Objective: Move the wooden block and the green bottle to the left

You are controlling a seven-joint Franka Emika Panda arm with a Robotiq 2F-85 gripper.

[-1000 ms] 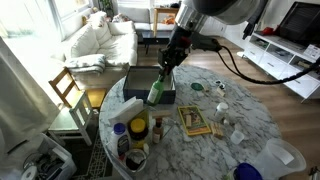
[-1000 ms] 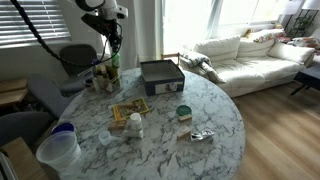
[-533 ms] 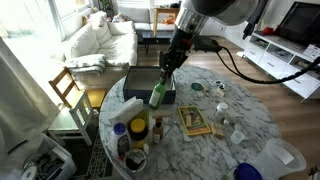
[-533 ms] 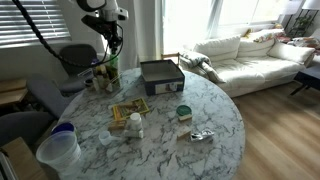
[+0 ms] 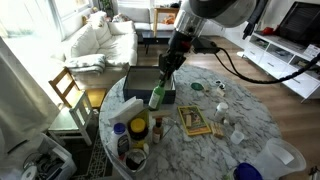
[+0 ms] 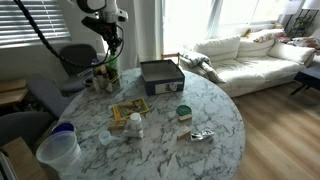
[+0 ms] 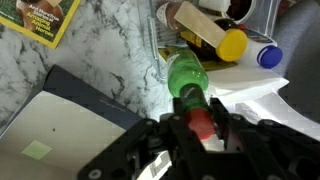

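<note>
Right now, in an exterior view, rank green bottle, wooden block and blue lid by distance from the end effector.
1. Green bottle, gripped in the end effector.
2. Wooden block, lower and to the right in view.
3. Blue lid, bottom right corner.

What I can't fully see

In the wrist view, my claw (image 7: 203,126) half hides the top of the green bottle (image 7: 186,76). The wooden block (image 7: 38,20) is cut off by the upper edge, and the dark grey tray (image 7: 60,118) runs off the left and bottom edges. In an exterior view, the table (image 5: 195,150) is clipped at the bottom, and its labels are too small to read.
</note>
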